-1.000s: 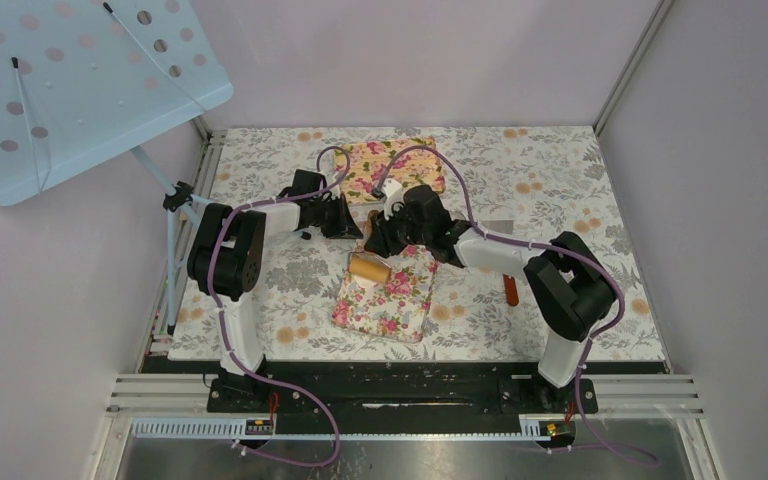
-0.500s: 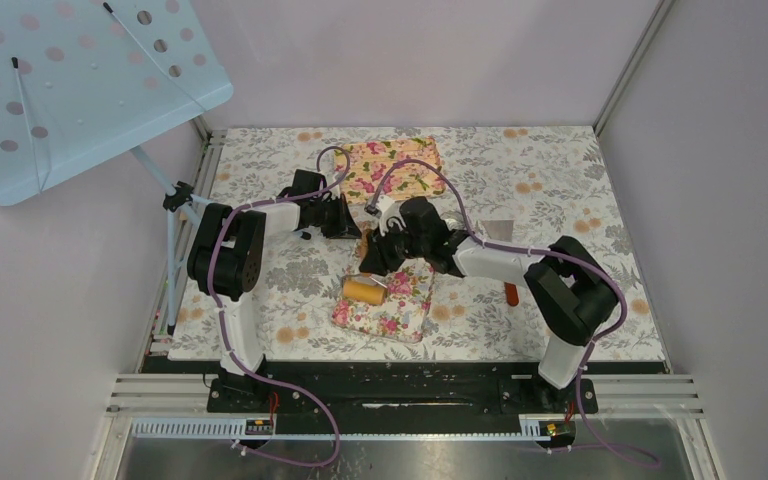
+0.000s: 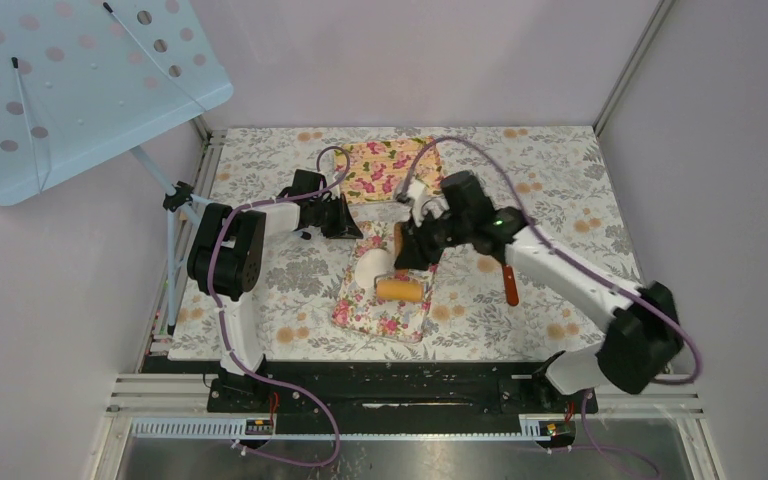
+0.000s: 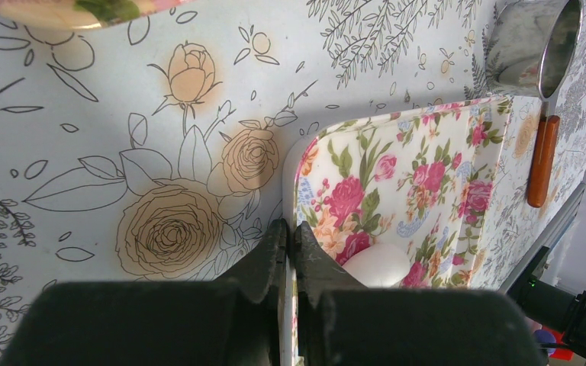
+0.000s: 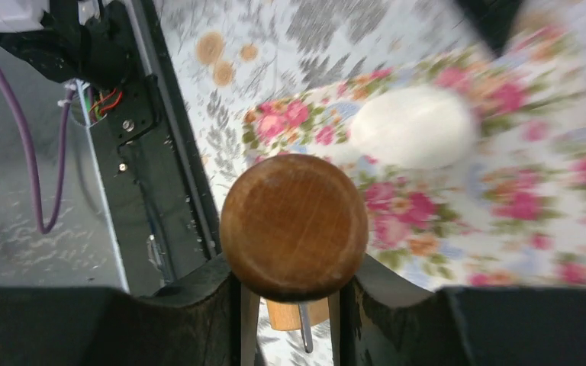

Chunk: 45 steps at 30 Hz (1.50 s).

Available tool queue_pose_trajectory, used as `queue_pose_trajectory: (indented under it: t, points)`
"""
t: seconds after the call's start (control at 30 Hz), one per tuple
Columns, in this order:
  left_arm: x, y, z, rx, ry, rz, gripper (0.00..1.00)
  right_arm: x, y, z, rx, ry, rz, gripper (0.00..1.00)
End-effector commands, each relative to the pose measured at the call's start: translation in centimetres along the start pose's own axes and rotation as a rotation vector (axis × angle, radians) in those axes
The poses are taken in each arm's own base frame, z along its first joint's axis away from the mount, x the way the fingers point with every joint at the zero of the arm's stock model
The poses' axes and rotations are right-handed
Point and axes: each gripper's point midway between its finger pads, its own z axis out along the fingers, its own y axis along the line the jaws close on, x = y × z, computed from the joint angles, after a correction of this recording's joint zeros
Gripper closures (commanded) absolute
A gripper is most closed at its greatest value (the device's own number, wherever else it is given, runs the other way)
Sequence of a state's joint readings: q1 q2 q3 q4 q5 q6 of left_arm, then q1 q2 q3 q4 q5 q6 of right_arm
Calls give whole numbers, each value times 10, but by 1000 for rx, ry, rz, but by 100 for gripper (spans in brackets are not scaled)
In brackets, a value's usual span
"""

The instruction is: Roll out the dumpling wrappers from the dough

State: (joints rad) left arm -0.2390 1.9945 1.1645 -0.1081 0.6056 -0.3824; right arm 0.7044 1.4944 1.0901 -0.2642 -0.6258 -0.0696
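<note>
The dough point(image 3: 368, 268) is a white, slightly flattened lump on the near floral board point(image 3: 400, 318). It also shows in the wrist views as dough point(image 4: 378, 263) and dough point(image 5: 413, 126). A wooden roller point(image 3: 403, 290) is held up above the board just right of the dough and nearer to me. My right gripper point(image 3: 407, 245) is shut on the roller's round handle knob point(image 5: 294, 221). My left gripper point(image 4: 290, 229) is shut on the board's edge point(image 4: 290, 164) at its far left corner. The dumpling wrappers are out of view.
A second floral board point(image 3: 392, 167) lies at the back behind both grippers. A metal ring cutter point(image 4: 538, 42) with an orange handle point(image 3: 510, 290) rests right of the near board. A perforated blue panel point(image 3: 70, 80) overhangs the far left corner.
The right arm has risen and shifted a little to the right and nearer to me. The roller travelled from the board's far left, over the dough, to nearer and right, uncovering the dough. The left gripper stayed put.
</note>
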Motion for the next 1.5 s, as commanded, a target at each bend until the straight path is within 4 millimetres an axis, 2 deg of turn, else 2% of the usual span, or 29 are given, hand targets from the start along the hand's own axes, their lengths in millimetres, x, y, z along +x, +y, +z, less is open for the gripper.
queue_pose_trajectory:
  t: [0.0, 0.07, 0.17, 0.27, 0.33, 0.5, 0.6, 0.73, 0.87, 1.0, 1.17, 1.3, 1.37, 1.47]
  points:
    - [23, 8, 4, -5, 78, -44, 100, -37, 13, -91, 59, -73, -217, 100]
    - [22, 8, 4, -6, 75, -41, 100, -16, 1, -108, 120, -9, -280, 100]
    - [22, 8, 4, -8, 73, -41, 100, 21, -17, -123, 179, 98, -310, 100]
    - [21, 8, 4, -9, 69, -42, 96, 63, -32, -122, 212, 184, -286, 100]
    - [20, 9, 3, -8, 66, -46, 92, 81, -36, -121, 220, 226, -282, 100]
    - [18, 9, 1, 7, 60, -61, 78, 110, -35, -116, 169, 256, -294, 100]
    - [16, 11, 0, 9, 55, -76, 72, 123, -42, -105, 145, 246, -284, 100]
    - [18, 12, 0, 6, 54, -89, 67, 141, -58, -92, 112, 319, -203, 86]
    - [23, 10, 1, 20, 63, -122, 66, 142, -67, -83, 65, 397, -76, 68]
    - [24, 8, 2, 23, 60, -118, 65, 131, -92, -76, 130, 415, -37, 56]
    - [21, 7, 0, 26, 43, -92, 65, 126, -122, -77, 229, 418, -60, 45]
    - [18, 6, -1, 27, 36, -79, 64, 114, -143, -82, 270, 383, -73, 42]
    - [18, 5, -1, 34, 37, -75, 64, 102, -151, -85, 288, 345, -68, 42]
    - [19, 4, -1, 38, 41, -76, 64, 83, -149, -92, 289, 263, -56, 42]
